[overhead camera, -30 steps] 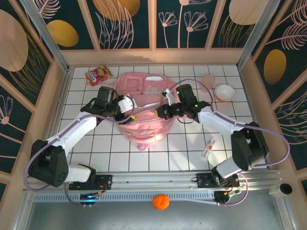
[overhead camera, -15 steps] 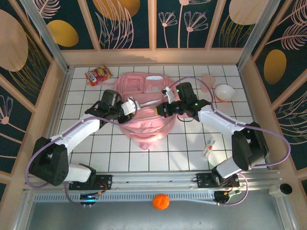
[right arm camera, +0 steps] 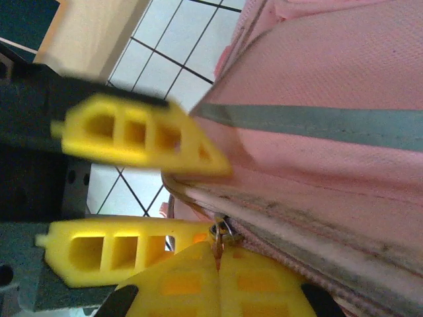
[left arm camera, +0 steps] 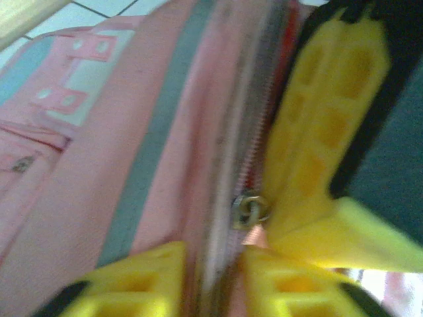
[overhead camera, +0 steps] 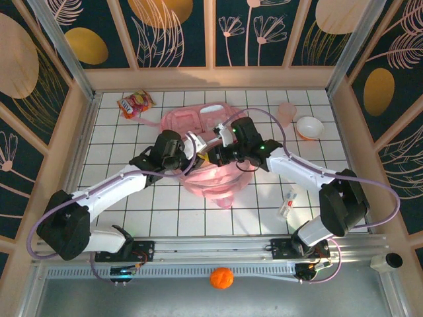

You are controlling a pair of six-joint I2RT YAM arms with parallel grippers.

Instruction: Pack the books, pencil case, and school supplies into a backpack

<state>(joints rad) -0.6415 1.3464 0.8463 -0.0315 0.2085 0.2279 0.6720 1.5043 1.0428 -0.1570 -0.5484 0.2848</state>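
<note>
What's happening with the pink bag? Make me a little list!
backpack: pink, lying on the tiled table
right fingers: shut on the zipper pull
left fingers: open, one each side of the zipper
white item with red marks: on the table, near right, not packed
snack bag: far left corner

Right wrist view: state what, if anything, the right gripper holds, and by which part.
The right gripper holds the pink backpack by its small metal zipper pull, pinched between the closed yellow fingertips.
</note>
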